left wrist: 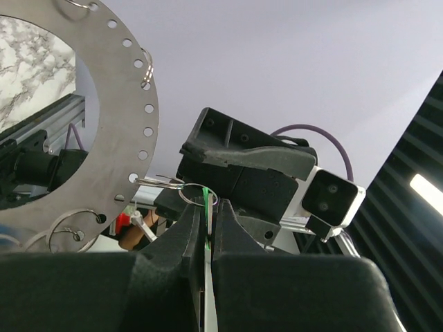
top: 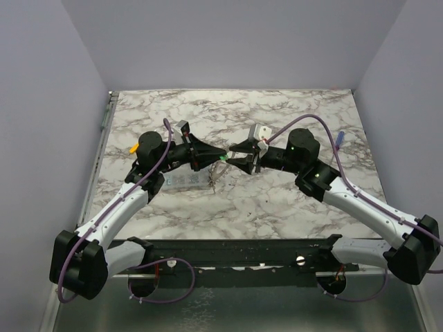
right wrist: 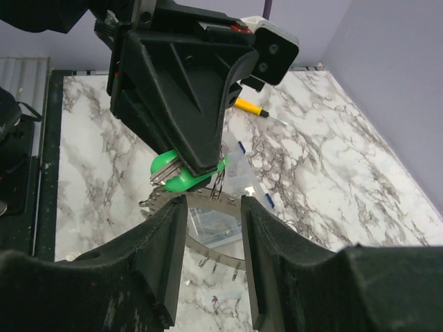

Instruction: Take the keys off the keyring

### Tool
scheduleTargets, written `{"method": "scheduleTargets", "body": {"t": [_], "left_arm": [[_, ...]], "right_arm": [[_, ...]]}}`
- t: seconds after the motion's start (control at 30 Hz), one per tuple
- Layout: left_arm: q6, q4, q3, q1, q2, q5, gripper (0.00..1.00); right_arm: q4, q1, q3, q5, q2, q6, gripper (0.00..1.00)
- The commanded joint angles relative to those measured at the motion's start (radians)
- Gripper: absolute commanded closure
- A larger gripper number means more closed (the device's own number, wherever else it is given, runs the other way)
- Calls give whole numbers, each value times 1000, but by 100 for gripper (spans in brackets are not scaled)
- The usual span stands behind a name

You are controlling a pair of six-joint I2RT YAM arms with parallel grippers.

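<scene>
The marble surface (top: 277, 207) carries both arms, which reach in from either side and meet nose to nose over its middle. The left hand (top: 216, 157) is pressed together on the green key (right wrist: 173, 181), pinching its plastic head at the tips, so the key is held up off the surface. The right hand (top: 234, 162) faces it, just beside it. Its fingers (right wrist: 163, 242) stand apart, and the rim of the keyring (left wrist: 128, 76) runs across the gap between them. I cannot tell whether they press on the rim or only flank it. The keyring is a broad flat grey ring with a row of small holes round its band. It hangs off the surface just below the green key, between the two hands, and in the left wrist view it rises to the left of the closed fingers. A clear box (right wrist: 211, 225) lies on the surface under the hands. A yellow-handled screwdriver (right wrist: 252, 108) lies further off, near the left arm. A small wire ring (left wrist: 192, 194) sits at the left fingertips, by the keyring's edge; what else hangs from the band is too small to make out.
</scene>
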State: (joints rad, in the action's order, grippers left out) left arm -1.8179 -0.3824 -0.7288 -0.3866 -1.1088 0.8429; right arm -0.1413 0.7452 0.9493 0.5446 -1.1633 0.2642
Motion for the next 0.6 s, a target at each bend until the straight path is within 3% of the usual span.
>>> {"method": "scheduleTargets", "body": {"t": [0.0, 0.57], "left_arm": [[-20, -84, -47, -13, 15, -1, 100], [-37, -136, -36, -31, 18, 3, 100]], "right_arm": [[-84, 10, 2, -42, -11, 28, 56], [-124, 31, 22, -53, -50, 53, 65]]}}
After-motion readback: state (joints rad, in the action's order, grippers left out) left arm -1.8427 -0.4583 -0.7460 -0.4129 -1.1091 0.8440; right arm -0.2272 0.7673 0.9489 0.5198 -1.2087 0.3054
